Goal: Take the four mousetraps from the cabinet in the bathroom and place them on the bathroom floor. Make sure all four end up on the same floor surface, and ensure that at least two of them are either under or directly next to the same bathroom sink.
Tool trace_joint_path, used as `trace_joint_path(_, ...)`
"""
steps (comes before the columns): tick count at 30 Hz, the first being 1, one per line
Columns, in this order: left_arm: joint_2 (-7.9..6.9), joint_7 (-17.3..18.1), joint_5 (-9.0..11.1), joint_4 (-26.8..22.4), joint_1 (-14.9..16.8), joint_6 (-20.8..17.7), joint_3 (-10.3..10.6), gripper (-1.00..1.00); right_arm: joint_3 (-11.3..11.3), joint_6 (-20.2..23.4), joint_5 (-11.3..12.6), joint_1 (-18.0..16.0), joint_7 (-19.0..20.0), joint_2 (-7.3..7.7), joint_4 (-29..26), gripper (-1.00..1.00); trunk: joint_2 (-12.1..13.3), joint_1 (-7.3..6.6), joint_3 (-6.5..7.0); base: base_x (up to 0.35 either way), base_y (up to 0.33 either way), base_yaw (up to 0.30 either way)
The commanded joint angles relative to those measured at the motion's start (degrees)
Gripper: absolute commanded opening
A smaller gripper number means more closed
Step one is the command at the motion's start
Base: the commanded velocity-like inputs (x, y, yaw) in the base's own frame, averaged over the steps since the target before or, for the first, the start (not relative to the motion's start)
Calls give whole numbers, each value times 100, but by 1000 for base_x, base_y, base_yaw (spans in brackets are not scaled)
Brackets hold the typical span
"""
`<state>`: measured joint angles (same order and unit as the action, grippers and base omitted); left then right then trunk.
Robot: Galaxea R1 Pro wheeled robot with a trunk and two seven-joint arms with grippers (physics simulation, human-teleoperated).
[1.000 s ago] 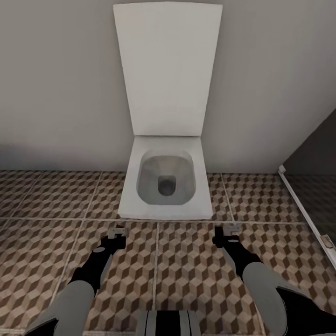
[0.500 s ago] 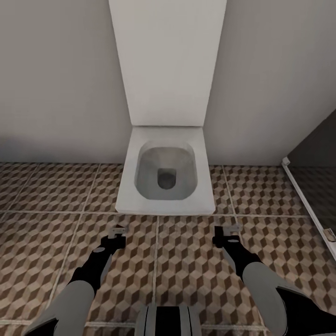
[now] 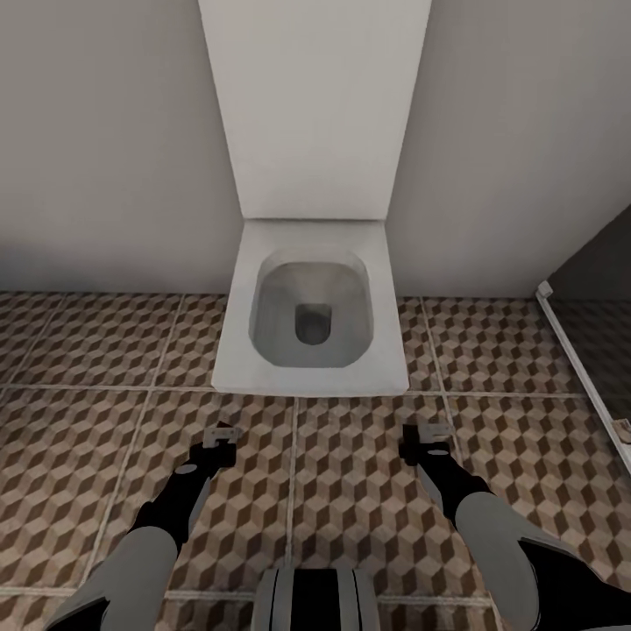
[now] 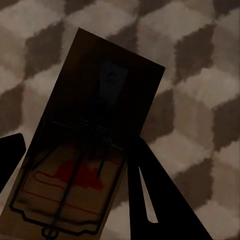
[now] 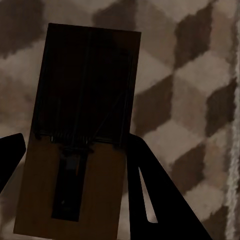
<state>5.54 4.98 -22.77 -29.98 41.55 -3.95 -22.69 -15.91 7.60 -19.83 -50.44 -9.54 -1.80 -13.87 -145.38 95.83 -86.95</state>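
One mousetrap (image 4: 80, 150) sits between the left gripper (image 3: 219, 436) fingers, a second mousetrap (image 5: 80, 135) between the right gripper (image 3: 427, 433) fingers — both clamped, held above the bathroom floor (image 3: 350, 508). Both grippers hang just short of a white toilet (image 3: 311, 307) against the wall — lid raised.

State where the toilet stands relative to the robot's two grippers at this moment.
In the head view the toilet stands against the wall straight ahead, its front edge just beyond the left gripper and right gripper, roughly centred between them on the tiled floor.
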Motion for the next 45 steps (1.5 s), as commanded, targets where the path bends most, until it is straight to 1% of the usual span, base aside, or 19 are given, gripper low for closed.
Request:
trace_joint_path(1, 9, 77, -43, -16, 2, -27, -51, -100, -27, 33, -48, -1, -13, -5, -10, -100, -1, -1, -3, 0, 0, 0)
trace_joint_path(42, 9, 73, -35, -17, 0, -27, -60, -100, -2, 108, -85, -1, 17, -18, -63, -100, -1, -1, -3, 0, 0, 0)
trace_joint_path(45, 9, 73, -34, -17, 0, -27, -60, -100, -1, 106, -88, -1, 0, -28, -63, -100, -5, 7, -70, 0, 0, 0)
